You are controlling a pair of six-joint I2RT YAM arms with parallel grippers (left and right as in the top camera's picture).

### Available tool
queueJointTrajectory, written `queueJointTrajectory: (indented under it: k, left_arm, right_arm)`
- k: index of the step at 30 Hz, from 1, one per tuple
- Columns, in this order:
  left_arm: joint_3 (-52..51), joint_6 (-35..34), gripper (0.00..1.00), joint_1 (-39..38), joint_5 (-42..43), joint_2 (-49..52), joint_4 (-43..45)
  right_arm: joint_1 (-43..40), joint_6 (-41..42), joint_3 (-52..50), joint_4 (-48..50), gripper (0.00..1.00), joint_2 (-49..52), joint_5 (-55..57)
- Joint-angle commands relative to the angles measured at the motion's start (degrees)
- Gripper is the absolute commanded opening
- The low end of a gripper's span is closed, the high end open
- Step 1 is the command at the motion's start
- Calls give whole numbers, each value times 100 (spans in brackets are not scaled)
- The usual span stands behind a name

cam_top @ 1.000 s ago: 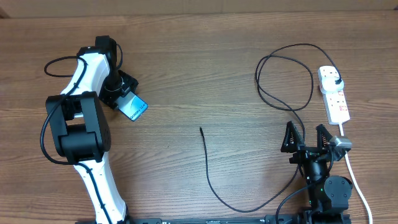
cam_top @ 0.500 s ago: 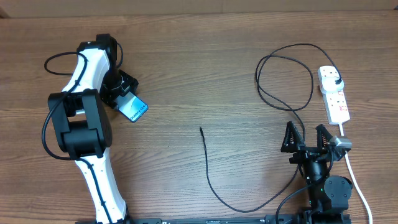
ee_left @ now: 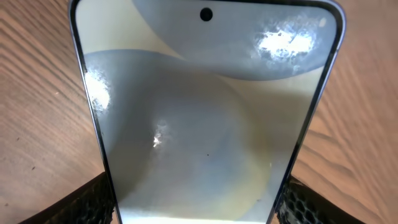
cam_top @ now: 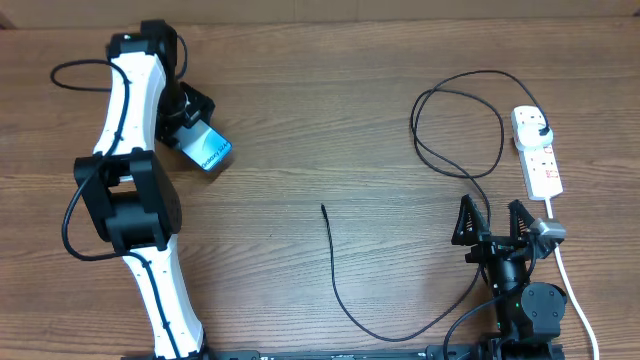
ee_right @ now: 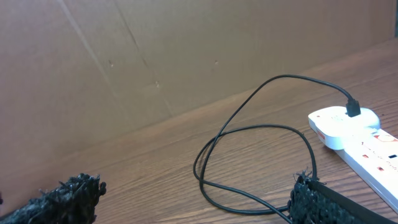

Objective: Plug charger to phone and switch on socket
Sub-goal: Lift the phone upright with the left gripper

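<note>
Right gripper (cam_top: 492, 222): jaws spread wide, empty; charger (cam_top: 324, 212) cable passes just beside it, connector tip free mid-table. Socket (cam_top: 541, 160): beyond, right side, charger plug inserted. Phone (ee_left: 205, 124): far left, clamped between left gripper (cam_top: 197, 138) fingers (ee_left: 93, 199).

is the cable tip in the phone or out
Out: the thin black cable's connector tip lies on the wooden table, far from the blue-screened phone.

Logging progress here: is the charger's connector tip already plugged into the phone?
No, the charger's connector tip lies loose on the table, well apart from the phone.
</note>
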Motion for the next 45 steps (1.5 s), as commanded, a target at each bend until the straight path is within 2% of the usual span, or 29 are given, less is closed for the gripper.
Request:
queueJointTrajectory:
  k: [1,10,19,29,37,45]
  left_arm:
    - [461,90,4,-39,846,-7,-131]
    - [535,85,4,-39,4232,-4,-203]
    - [535,83,4,-39,6308,-4,-490]
    - [535,-435,4,-39,6758,-4,-977]
    - [535,-431,4,-39,7444,-4,-1263]
    - [535,-428,4,-39,7477,-4,-1266]
  right_arm:
    - [33,-35,-61,35,100,-39,76]
    - [33,-35,-61,35,100,-39,76]
    - [33,-35,-61,35,100,-39,76]
    - [33,-35,-61,35,100,-39,76]
    - [33,-35,-61,35,100,-39,76]
    - [33,-35,-61,35,100,-39,76]
